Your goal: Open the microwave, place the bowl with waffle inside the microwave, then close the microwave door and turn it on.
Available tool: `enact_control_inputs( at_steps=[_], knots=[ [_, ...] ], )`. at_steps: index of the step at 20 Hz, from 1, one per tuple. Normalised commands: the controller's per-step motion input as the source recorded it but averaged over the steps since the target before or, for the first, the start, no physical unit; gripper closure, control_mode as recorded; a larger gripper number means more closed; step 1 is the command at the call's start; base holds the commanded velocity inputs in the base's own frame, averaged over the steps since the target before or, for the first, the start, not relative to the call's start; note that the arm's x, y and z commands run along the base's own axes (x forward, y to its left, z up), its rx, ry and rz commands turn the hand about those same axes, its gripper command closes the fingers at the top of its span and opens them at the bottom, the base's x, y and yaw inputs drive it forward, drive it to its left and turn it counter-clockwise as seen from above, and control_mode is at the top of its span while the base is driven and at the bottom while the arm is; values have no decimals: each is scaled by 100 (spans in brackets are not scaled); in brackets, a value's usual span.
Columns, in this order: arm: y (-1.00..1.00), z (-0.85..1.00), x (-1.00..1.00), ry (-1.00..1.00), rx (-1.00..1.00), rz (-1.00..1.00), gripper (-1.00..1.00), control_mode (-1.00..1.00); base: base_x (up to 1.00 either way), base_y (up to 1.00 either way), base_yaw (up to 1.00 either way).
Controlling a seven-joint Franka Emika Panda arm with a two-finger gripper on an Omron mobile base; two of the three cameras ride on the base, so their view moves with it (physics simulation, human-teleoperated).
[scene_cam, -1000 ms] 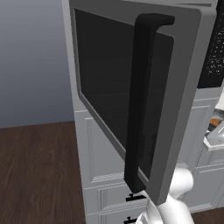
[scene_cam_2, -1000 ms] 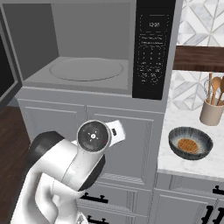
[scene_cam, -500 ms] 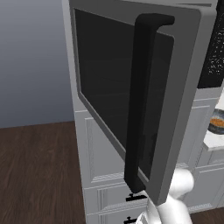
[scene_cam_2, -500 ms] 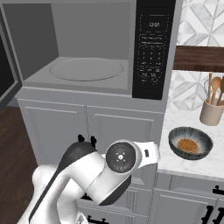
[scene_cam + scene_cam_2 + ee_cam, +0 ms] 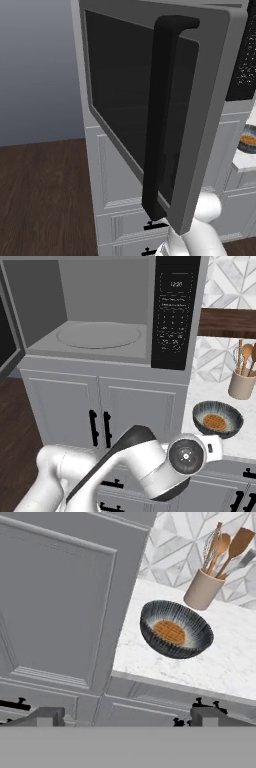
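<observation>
The microwave (image 5: 172, 311) stands open, its grey cavity and round turntable (image 5: 97, 335) bare. The microwave door (image 5: 120, 100) is swung far out to the left, its long black bar handle (image 5: 162, 115) facing the left base camera. The dark-rimmed bowl (image 5: 217, 418) sits on the white marble counter right of the microwave, with the orange-brown waffle (image 5: 215, 421) lying in it. In the hand view the bowl (image 5: 176, 632) and waffle (image 5: 170, 632) are ahead and slightly right. My gripper (image 5: 127, 717) is open with nothing between its fingertips (image 5: 47, 716), short of the bowl. My wrist (image 5: 187, 456) hangs low, left of the bowl.
A beige utensil holder (image 5: 241, 385) with wooden spoons stands behind the bowl against the tiled wall. Grey cabinet doors with short black handles (image 5: 100, 428) lie under the microwave, drawers below the counter edge (image 5: 165, 684). Dark wood floor (image 5: 45, 200) is to the left.
The arm has swung right and down, carrying the hand from in front of the cabinets to beside the bowl. The jaws stay open. Door and bowl have not moved.
</observation>
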Motion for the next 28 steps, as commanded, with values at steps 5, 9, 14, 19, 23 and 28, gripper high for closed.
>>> enact_control_inputs(
  at_steps=[5,9,14,19,23,28],
  knots=[
    [-59,-2,5,1,11,-1,-100,-100,0,0,0],
    [-36,0,18,3,13,-7,-100,-100,0,0,0],
    [-44,0,36,17,26,-7,-100,-100,0,0,0],
    [-43,0,27,27,38,-28,-100,-100,0,0,0],
    [-67,0,3,34,40,-14,-100,-100,0,0,0],
    [-22,-21,0,1,32,-9,-100,-100,0,0,0]
  ],
)
